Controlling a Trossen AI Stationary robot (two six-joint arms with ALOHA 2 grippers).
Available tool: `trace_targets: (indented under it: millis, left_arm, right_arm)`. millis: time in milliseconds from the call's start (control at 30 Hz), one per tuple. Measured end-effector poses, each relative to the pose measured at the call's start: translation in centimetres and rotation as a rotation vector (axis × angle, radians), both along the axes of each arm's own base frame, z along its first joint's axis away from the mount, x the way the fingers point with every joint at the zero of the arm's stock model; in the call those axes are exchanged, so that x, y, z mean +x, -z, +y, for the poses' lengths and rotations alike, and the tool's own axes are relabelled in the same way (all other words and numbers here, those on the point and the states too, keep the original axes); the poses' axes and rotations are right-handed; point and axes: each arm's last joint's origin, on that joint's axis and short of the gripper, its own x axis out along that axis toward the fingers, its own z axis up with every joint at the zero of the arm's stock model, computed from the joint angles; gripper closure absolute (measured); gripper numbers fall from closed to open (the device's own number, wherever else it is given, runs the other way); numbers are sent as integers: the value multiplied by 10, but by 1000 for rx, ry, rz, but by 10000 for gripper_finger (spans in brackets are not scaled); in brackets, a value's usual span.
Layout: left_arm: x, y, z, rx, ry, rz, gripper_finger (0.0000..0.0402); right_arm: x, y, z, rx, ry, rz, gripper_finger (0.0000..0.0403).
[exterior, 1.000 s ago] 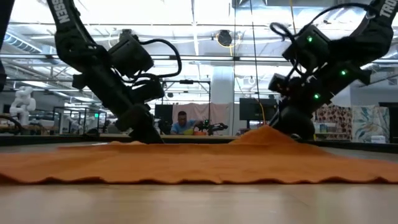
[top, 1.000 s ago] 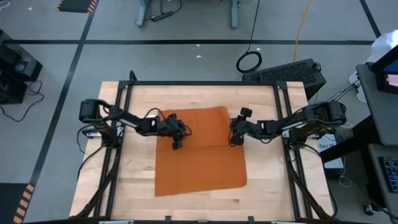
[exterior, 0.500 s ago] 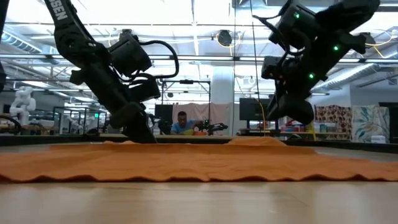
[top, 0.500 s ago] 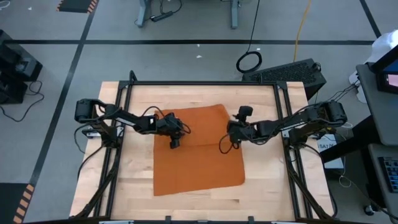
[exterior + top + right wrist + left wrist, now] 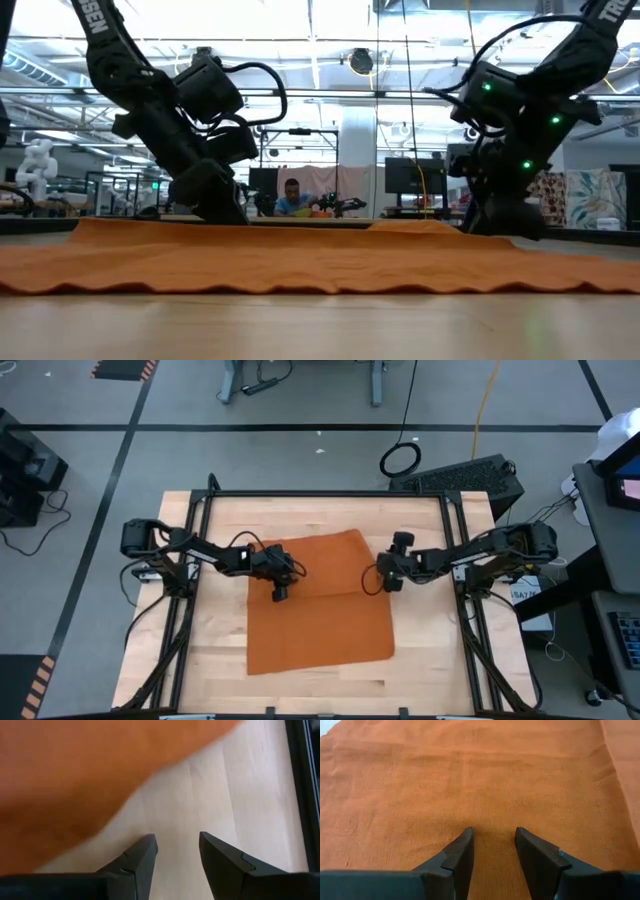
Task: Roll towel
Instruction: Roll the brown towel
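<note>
The burnt-orange towel (image 5: 320,625) lies spread flat on the wooden table (image 5: 430,650), with a crease across it at the level of both grippers. My left gripper (image 5: 280,592) slants down over the towel's left part, its fingers open on bare cloth (image 5: 480,770) with nothing between them. My right gripper (image 5: 385,582) is just off the towel's right edge, open over bare wood (image 5: 250,795); the towel's edge (image 5: 60,770) lies beside it. In the low view both grippers (image 5: 215,208) (image 5: 500,215) reach down behind the towel (image 5: 320,262). My left gripper points slanting down at the towel's left part (image 5: 492,815) with open fingers. I cannot tell whether the fingertips touch the cloth. My right gripper touches nothing.
A black frame (image 5: 320,495) runs around the table. Bare wood shows to the right of the towel (image 5: 430,610), to its left (image 5: 215,630) and along the near edge. Far behind the table, a person (image 5: 292,195) shows in the low view.
My right gripper has swung toward the table's middle and up, then back toward the right edge and down, tipping steeper. The hump of towel that stood beside it a second ago has sunk flat. The left gripper has kept its place.
</note>
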Motion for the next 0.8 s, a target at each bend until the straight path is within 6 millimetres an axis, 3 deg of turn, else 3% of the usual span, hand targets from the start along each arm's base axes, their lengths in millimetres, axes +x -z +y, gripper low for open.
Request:
trace_targets:
  millis: [367, 633, 800]
  left_arm:
    - [2, -1, 0, 40, 51, -15, 247]
    - [12, -49, 2, 79, 15, -119, 247]
    - [20, -65, 9, 168, 15, -207, 247]
  right_arm:
    - [20, -10, -9, 204, -141, -278, 252]
    - [21, -10, 3, 167, -106, -237, 252]
    - [31, -27, 8, 85, -32, -133, 252]
